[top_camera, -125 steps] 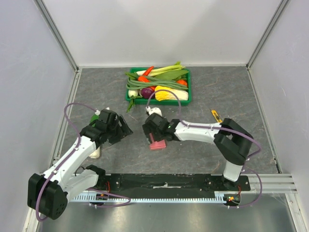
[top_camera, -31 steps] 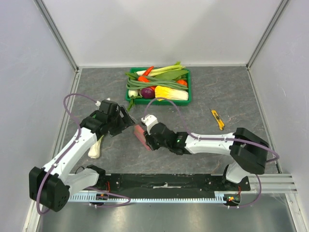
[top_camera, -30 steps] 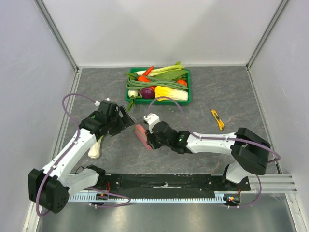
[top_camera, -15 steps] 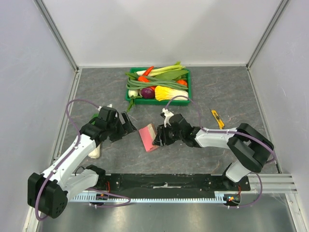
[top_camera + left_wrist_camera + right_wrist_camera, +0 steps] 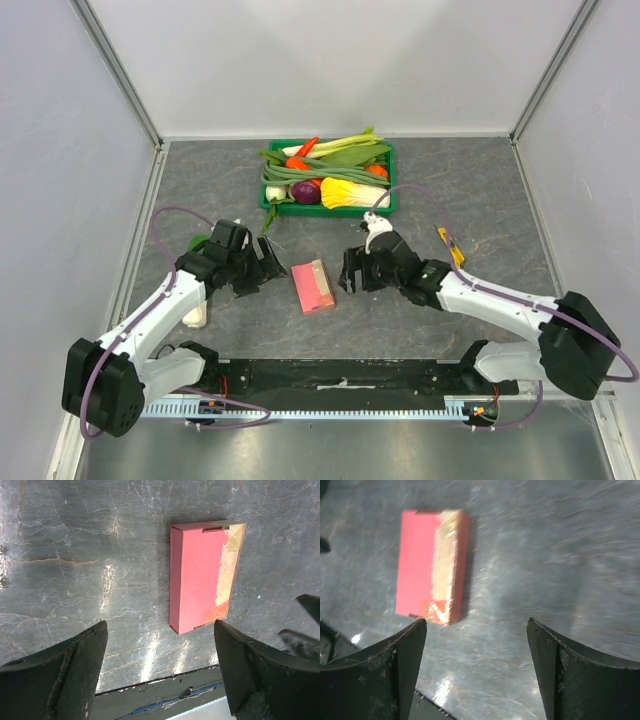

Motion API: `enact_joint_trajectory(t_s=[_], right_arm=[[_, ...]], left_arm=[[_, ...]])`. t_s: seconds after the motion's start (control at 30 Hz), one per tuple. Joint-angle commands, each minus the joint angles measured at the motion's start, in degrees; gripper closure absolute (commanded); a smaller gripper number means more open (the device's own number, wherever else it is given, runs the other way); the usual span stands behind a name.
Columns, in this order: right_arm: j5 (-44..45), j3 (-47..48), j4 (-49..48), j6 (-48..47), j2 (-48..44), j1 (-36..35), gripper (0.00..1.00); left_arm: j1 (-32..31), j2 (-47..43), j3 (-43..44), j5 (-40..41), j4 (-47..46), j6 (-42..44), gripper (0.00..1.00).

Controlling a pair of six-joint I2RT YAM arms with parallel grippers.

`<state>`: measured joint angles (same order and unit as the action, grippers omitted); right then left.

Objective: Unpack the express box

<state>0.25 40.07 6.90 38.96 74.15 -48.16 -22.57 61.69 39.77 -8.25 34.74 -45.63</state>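
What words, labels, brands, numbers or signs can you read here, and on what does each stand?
None can be read.
The express box: plain pink with a pale strip along one side, no print.
The green crate and yellow utility knife: too small to show any marking.

Facing inward, left end effector [image 5: 264, 268] and right end effector [image 5: 347, 272] apparently gape wide.

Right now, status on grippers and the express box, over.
Left gripper open, empty. Right gripper open, empty. Express box lying flat between them, touching neither. Nothing blocking it.
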Motion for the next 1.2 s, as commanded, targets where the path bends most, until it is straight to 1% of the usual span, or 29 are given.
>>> enact_joint_trajectory(t_s=[0.0, 0.03, 0.07, 0.13, 0.2, 0.23, 0.27, 0.33, 0.37, 0.47, 0.57, 0.77, 0.97, 1.07, 1.1, 1.17], right_arm=[[16.08, 4.65, 9.62, -5.20, -3.13, 3.49, 0.13], [17.40, 5.18, 11.02, -5.64, -2.61, 4.82, 0.13], [19.50, 5.62, 12.95, -6.26, -2.35, 7.88, 0.13], [21.71, 6.15, 13.93, -8.46, -1.64, 11.14, 0.13], [23.83, 5.89, 14.46, -9.60, -1.29, 16.94, 0.12], [24.00, 5.81, 14.37, -9.95, -0.33, 19.22, 0.12], [24.27, 5.80, 14.29, -10.22, 0.20, 24.03, 0.11], [22.79, 5.72, 12.54, -12.22, 2.56, 28.72, 0.11], [21.73, 5.80, 11.83, -13.11, 3.54, 32.83, 0.11], [19.35, 7.73, 10.42, -16.01, 8.54, 38.64, 0.11], [17.77, 10.98, 10.68, -17.42, 13.47, 41.64, 0.11], [15.05, 11.87, 9.10, -17.69, 16.99, 44.81, 0.12], [11.71, 12.04, 10.77, -15.15, 21.30, 45.61, 0.18], [10.74, 10.91, 11.03, -13.39, 21.30, 45.61, 0.27], [9.78, 10.38, 11.29, -13.21, 21.13, 45.53, 0.35], [9.07, 9.76, 12.26, -12.59, 20.16, 45.53, 0.42]], left_arm=[[0.24, -1.05, 1.01, -1.50, -3.27, 3.09, 0.09], [0.24, -1.22, 1.27, -1.68, -3.54, 3.52, 0.09], [0.24, -1.40, 1.28, -2.29, -4.06, 3.79, 0.09], [0.24, -1.57, 1.36, -2.91, -5.47, 4.49, 0.09], [0.24, -1.31, 1.54, -4.31, -6.52, 5.11, 0.09], [0.24, -1.22, 1.71, -4.67, -7.57, 5.63, 0.09], [0.24, -1.05, 1.80, -4.67, -7.93, 5.90, 0.09], [0.24, -0.35, 2.33, -4.06, -8.64, 6.07, 0.09], [0.24, -0.08, 2.50, -3.62, -8.81, 6.25, 0.09], [0.24, 1.50, 4.35, -3.70, -9.51, 7.30, 0.09], [0.24, 3.52, 6.72, -4.05, -9.96, 8.53, 0.09], [0.24, 6.86, 10.06, -4.58, -9.87, 9.77, 0.09], [0.24, 9.15, 11.12, -6.07, -9.34, 10.91, 0.09], [0.24, 9.50, 10.86, -6.43, -9.17, 11.17, 0.09], [0.24, 9.41, 10.77, -6.60, -9.17, 11.26, 0.09], [0.24, 9.15, 10.51, -6.69, -9.25, 11.26, 0.09]])
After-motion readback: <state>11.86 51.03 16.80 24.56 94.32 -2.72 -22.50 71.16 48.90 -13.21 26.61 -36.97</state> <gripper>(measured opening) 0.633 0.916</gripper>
